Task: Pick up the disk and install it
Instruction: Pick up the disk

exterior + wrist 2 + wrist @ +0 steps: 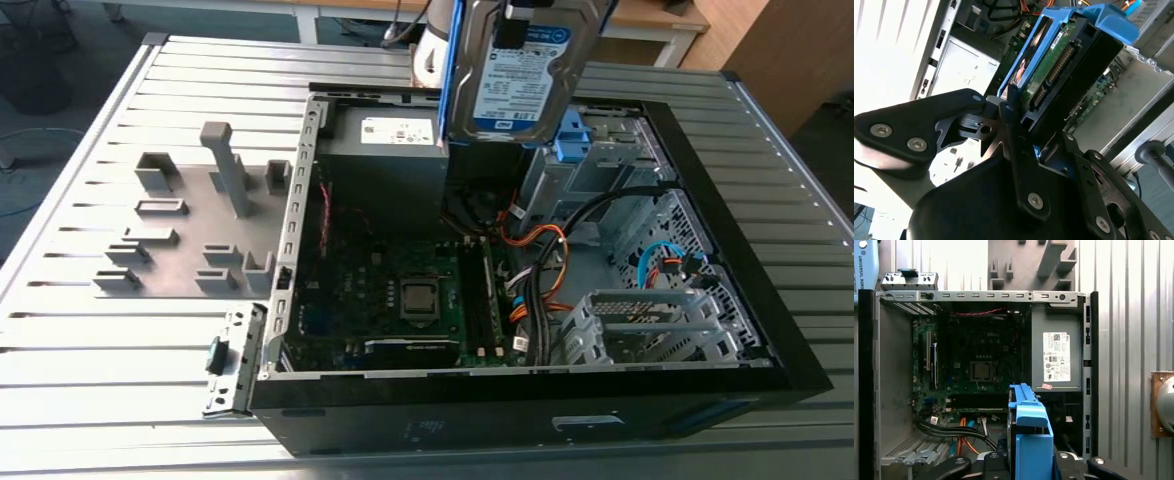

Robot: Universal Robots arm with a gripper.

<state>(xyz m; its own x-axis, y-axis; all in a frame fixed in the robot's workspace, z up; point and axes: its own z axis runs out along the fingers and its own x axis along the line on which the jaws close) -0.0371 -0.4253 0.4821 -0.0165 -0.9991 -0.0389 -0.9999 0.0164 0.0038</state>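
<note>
A: End effector (1031,122) is clamped on the disk (1054,65) rn. In the second wrist view the black fingers (1011,145) sit on either side of it, w/ the blue bracket (1026,50) running round its edge.

B: ok, and where's the disk exactly?

A: Up in the air, upright, over the open pc case (534,410). In the exterior view its white-and-blue label faces the cam. Its lower edge lines up w/ the spot between the grey box (387,150) w/ the white sticker and the drive cage (594,160) w/ the blue clips. Can't tell how high above them it hangs, tbh.

B: is it touching anything in there?

A: Not that I can see. The first wrist view looks past the bracket down into the case, w/ the motherboard (979,365) and the orange + black cables (966,437) under it.

B: and the rest of the setup?

A: Case lies on its side, panel off, on the slatted metal bench (107,350). A grey fixture (200,230) w/ upright posts sits just beside it, on the exterior view's left.
</note>
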